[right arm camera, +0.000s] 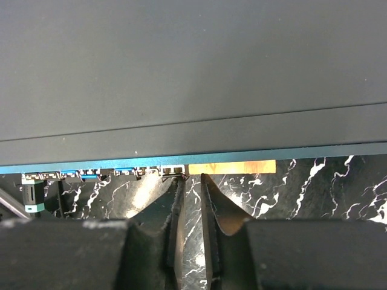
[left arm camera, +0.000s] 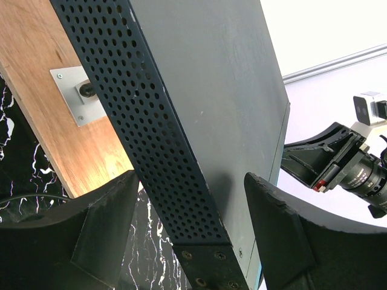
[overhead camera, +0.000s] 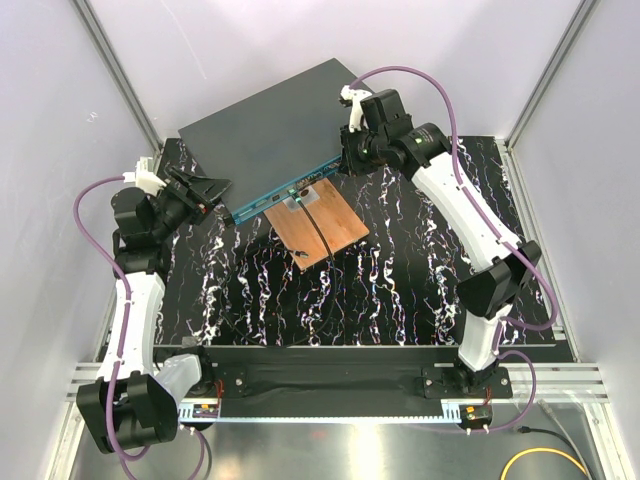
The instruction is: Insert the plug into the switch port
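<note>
Top view: bright, even, diffuse light; white walls [overhead camera: 250, 40] close to washed out. Shadows on the marble table [overhead camera: 400, 300] soft and faint. Metal sheet [overhead camera: 330, 450] at the bottom shows a dull sheen. Focus sharp throughout.

Left wrist: switch [left arm camera: 230, 90] crisp, perforations clear. Left gripper fingers [left arm camera: 103, 235] dark, slightly soft. Background at right blown white. Warm glare on the copper-brown board [left arm camera: 36, 72].

Right wrist: dimmer, flat. Right gripper fingers [right arm camera: 230, 211] blurred. Pale glare patch on the table below the ports [right arm camera: 130, 172].
</note>
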Controlling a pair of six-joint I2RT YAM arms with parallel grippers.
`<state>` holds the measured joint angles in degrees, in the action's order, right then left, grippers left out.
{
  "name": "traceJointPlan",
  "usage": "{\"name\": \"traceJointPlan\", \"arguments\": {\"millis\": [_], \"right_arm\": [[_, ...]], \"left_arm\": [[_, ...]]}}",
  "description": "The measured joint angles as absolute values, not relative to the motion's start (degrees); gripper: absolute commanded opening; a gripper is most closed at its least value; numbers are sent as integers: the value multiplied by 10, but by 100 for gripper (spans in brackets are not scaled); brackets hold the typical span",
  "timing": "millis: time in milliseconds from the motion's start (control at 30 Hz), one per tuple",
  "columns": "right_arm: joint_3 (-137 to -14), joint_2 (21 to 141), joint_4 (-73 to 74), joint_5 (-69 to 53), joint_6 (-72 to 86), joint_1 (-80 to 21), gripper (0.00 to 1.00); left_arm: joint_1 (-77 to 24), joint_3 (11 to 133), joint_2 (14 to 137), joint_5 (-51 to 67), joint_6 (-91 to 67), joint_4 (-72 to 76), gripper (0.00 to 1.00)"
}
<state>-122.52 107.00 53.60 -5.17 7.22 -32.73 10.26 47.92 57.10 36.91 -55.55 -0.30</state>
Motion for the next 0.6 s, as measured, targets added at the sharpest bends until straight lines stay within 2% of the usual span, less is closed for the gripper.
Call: {"name": "traceJointPlan", "arguments": {"millis": [600], "right_arm": [[-1265,1093,568,-41,115,-329,16]], "left_arm": [[91,479,580,369,-555,-3,74]]}}
